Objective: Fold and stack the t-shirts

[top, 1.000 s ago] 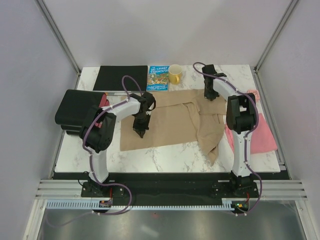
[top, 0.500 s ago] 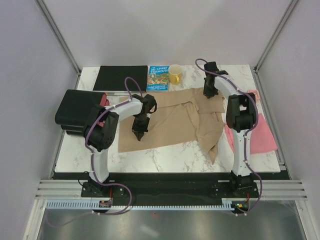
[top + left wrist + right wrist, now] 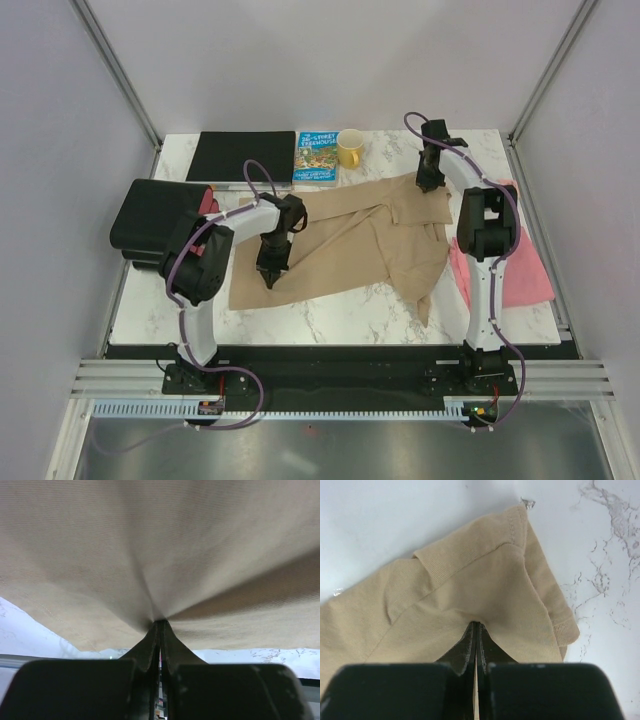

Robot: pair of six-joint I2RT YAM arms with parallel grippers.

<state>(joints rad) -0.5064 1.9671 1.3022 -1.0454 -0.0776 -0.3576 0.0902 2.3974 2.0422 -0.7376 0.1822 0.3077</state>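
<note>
The tan t-shirt (image 3: 340,245) lies spread and rumpled across the middle of the marble table. My left gripper (image 3: 268,272) is shut on its near-left part; the left wrist view shows cloth (image 3: 160,555) pinched and fanning out from the closed jaws. My right gripper (image 3: 430,182) is shut on the shirt's far-right corner near the sleeve hem (image 3: 555,625); its gripper (image 3: 476,625) pinches a fold. The pink t-shirt (image 3: 520,265) lies flat at the right edge, partly behind the right arm.
A blue book (image 3: 316,157) and a yellow mug (image 3: 350,148) stand at the back. A black mat (image 3: 245,156) lies back left. A black and pink drawer box (image 3: 160,220) sits at the left edge.
My left gripper has dragged the shirt's left part toward the near left. My right gripper has pulled its corner toward the back right. The shirt is stretched out diagonally.
</note>
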